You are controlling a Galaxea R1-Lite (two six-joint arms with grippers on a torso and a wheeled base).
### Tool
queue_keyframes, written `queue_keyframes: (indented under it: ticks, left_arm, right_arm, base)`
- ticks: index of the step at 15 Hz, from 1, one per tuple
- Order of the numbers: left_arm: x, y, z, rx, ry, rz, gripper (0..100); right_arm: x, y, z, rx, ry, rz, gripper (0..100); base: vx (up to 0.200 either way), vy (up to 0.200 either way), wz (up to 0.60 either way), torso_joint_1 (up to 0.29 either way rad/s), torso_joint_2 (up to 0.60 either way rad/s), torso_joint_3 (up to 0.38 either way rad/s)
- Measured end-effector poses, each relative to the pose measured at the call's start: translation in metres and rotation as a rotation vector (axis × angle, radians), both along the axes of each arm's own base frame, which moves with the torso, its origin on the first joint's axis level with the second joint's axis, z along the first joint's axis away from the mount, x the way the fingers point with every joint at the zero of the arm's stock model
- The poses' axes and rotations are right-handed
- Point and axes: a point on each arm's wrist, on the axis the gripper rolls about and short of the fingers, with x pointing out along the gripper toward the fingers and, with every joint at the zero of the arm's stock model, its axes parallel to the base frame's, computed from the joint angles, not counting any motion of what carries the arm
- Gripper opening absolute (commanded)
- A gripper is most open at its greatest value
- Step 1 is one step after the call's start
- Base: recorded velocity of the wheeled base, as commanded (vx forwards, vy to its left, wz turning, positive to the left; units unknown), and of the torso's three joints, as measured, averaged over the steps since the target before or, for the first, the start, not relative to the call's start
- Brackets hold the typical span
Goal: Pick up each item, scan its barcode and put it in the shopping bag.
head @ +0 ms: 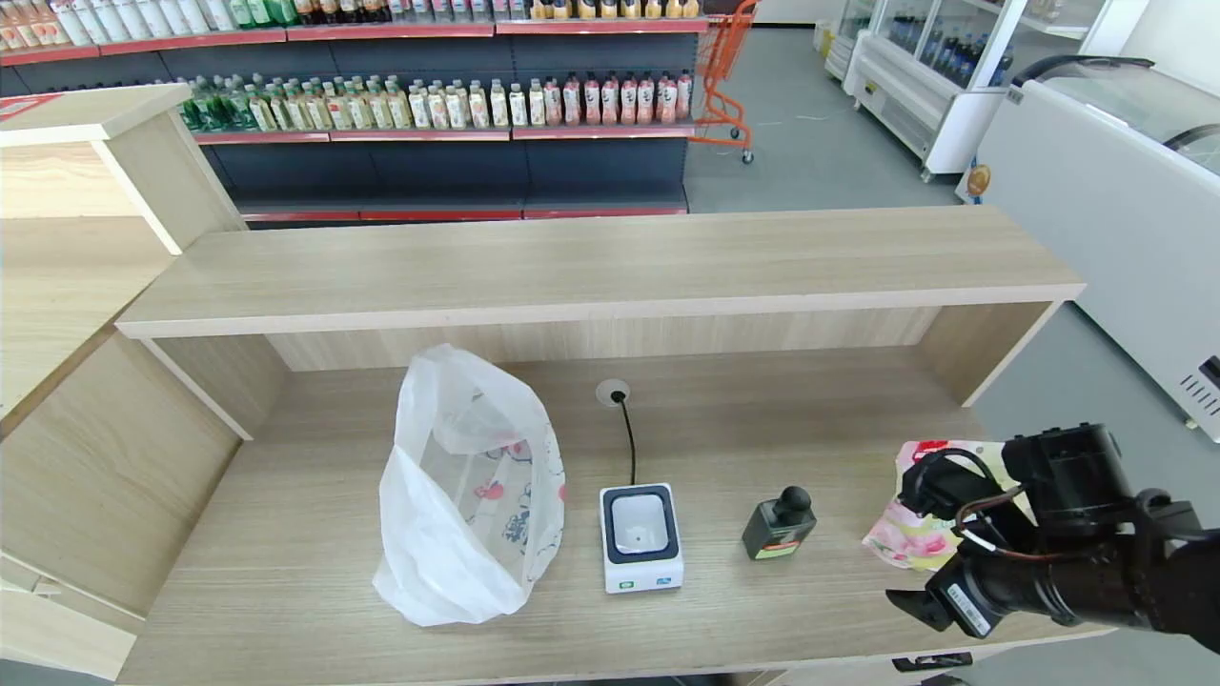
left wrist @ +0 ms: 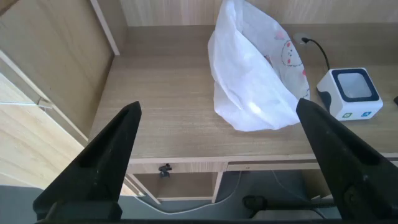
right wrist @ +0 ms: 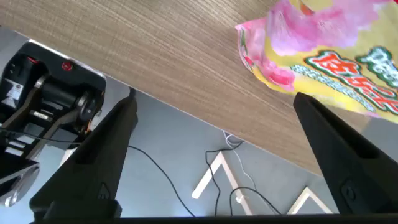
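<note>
A white plastic shopping bag (head: 467,495) (left wrist: 255,74) stands open on the wooden counter (head: 286,553), left of centre. To its right sits a white barcode scanner (head: 641,535) (left wrist: 349,92), then a small dark bottle (head: 780,524) with a round black cap. Farther right, by the counter's front right corner, lies a pink and yellow snack pouch (head: 910,543) (right wrist: 329,50). My right gripper (right wrist: 216,102) hangs open over the counter's front edge, right beside the pouch and holding nothing. My left gripper (left wrist: 221,111) is open and empty, off the counter's front left, facing the bag.
A black cable (head: 629,438) runs from the scanner to a grommet at the back. A raised shelf (head: 591,267) spans the counter's rear, with side walls at both ends. Store shelves with bottles and freezers stand beyond.
</note>
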Motion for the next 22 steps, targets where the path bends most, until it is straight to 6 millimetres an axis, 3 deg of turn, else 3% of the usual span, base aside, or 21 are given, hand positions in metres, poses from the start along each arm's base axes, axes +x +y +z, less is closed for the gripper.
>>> queue_keyframes:
  ticks: [7, 22]
  left_arm:
    - [0.000, 0.000, 0.000, 0.000, 0.000, 0.000, 100]
    - [0.000, 0.000, 0.000, 0.000, 0.000, 0.000, 100]
  right_arm:
    - [0.060, 0.054, -0.021, 0.049, -0.040, 0.169, 100]
    - [0.086, 0.084, -0.055, 0.026, -0.061, 0.294, 100]
  base:
    - [0.000, 0.000, 0.00, 0.000, 0.00, 0.000]
    - [0.000, 0.000, 0.00, 0.000, 0.00, 0.000]
